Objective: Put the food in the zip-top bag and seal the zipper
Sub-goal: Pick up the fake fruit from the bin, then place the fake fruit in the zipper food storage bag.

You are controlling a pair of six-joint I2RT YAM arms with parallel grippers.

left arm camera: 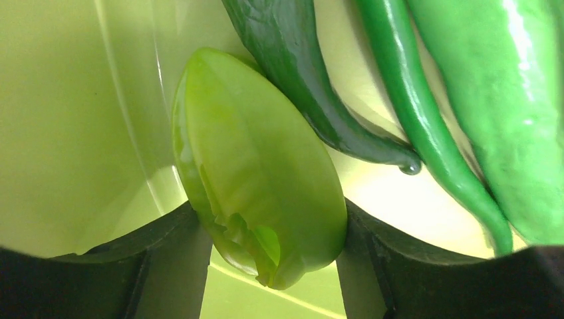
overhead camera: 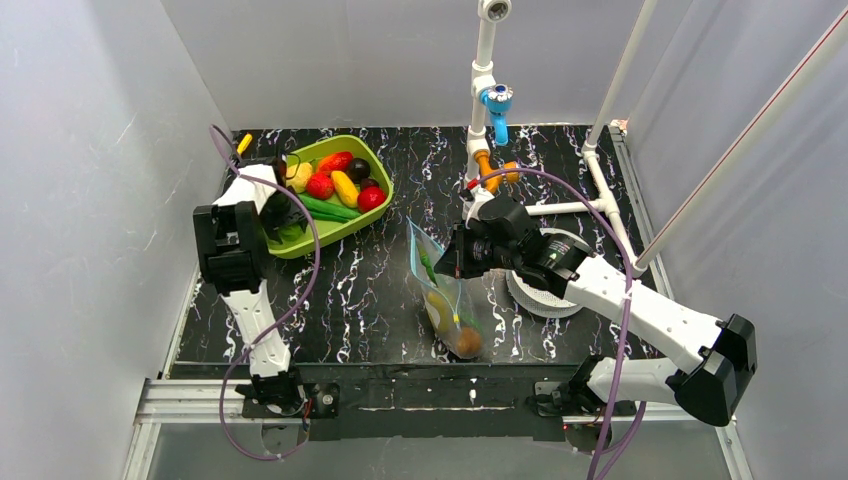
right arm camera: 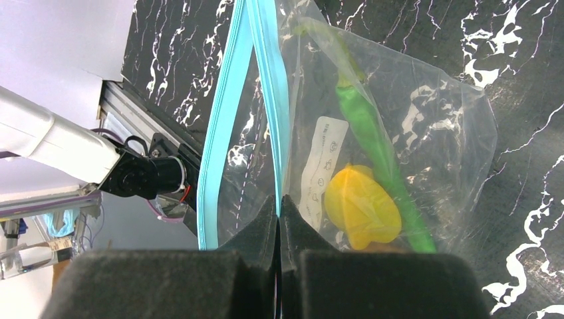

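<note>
My left gripper (left arm camera: pixel 273 266) is down in the lime-green tray (overhead camera: pixel 383 172) and is shut on a light green toy pepper (left arm camera: pixel 259 173), one finger against each side. Dark and bright green chillies (left arm camera: pixel 425 133) lie beside it. In the top view the left gripper (overhead camera: pixel 283 215) is at the tray's near-left end, beside red, yellow and dark purple food (overhead camera: pixel 345 180). My right gripper (right arm camera: pixel 279 206) is shut on one lip of the light blue zipper (right arm camera: pixel 273 100) and holds the zip-top bag (overhead camera: pixel 450 295) with its mouth open. In the bag are a yellow fruit (right arm camera: pixel 362 206), a green chilli (right arm camera: pixel 372 146) and a brown piece (overhead camera: pixel 467 342).
A white pipe frame (overhead camera: pixel 483 90) with a blue fitting and orange clips stands at the back centre. A white round disc (overhead camera: pixel 540 290) lies under the right arm. White walls close in both sides. The metal rail runs along the table's near edge.
</note>
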